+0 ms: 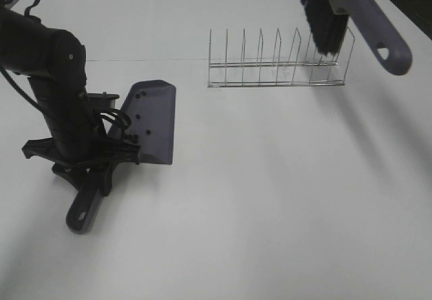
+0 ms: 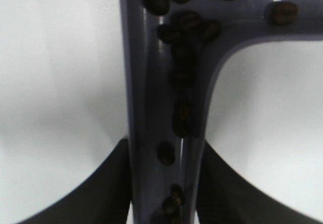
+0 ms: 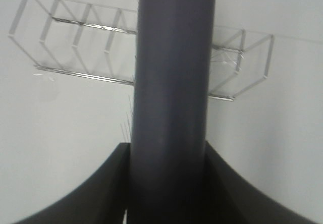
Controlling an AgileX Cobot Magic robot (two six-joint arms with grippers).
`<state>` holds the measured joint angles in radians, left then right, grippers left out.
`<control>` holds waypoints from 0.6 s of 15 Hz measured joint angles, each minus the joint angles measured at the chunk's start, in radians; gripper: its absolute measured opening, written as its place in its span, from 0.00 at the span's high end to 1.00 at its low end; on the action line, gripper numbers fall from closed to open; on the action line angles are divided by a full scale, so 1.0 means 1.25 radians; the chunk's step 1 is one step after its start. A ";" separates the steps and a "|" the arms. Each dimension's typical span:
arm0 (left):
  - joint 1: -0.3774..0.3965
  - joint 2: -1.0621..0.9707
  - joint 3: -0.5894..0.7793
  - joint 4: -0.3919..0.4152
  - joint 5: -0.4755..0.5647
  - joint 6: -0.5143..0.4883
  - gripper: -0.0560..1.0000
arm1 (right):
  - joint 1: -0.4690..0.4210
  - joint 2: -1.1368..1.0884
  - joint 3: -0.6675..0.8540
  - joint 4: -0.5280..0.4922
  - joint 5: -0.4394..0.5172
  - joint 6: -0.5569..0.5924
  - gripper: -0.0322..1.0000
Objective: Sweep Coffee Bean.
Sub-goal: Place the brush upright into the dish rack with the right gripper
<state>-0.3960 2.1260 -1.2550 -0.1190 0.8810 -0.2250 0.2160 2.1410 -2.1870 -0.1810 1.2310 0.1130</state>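
Observation:
The grey-purple dustpan (image 1: 152, 117) lies on the white table at the left, tilted up. My left gripper (image 1: 91, 161) is shut on its handle (image 2: 161, 108). Several coffee beans (image 2: 181, 115) lie in the handle's channel and at the pan's back, and a few show as dark dots in the pan (image 1: 138, 117). The brush (image 1: 364, 16) hangs in the air at the top right, black bristles (image 1: 322, 16) over the rack's right end. My right gripper (image 3: 166, 183) is shut on the brush handle (image 3: 171, 82); it is out of the exterior high view.
A wire dish rack (image 1: 280, 63) stands on the table at the back centre-right; it also shows in the right wrist view (image 3: 75, 42). The table (image 1: 283, 198) is white. A dark edge shows at the far top right corner.

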 joint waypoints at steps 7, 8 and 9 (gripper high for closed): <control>0.000 0.000 0.000 0.000 0.000 0.000 0.64 | -0.134 -0.008 0.218 0.050 0.001 -0.022 0.70; 0.000 0.000 0.000 0.000 0.000 0.000 0.64 | -0.131 -0.008 0.238 0.055 0.000 -0.022 0.70; 0.000 0.000 0.000 0.000 -0.001 0.000 0.64 | -0.128 -0.007 0.251 0.059 0.001 -0.022 0.70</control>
<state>-0.3960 2.1260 -1.2550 -0.1190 0.8800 -0.2250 0.0560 2.1320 -1.8730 -0.1070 1.2320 0.0860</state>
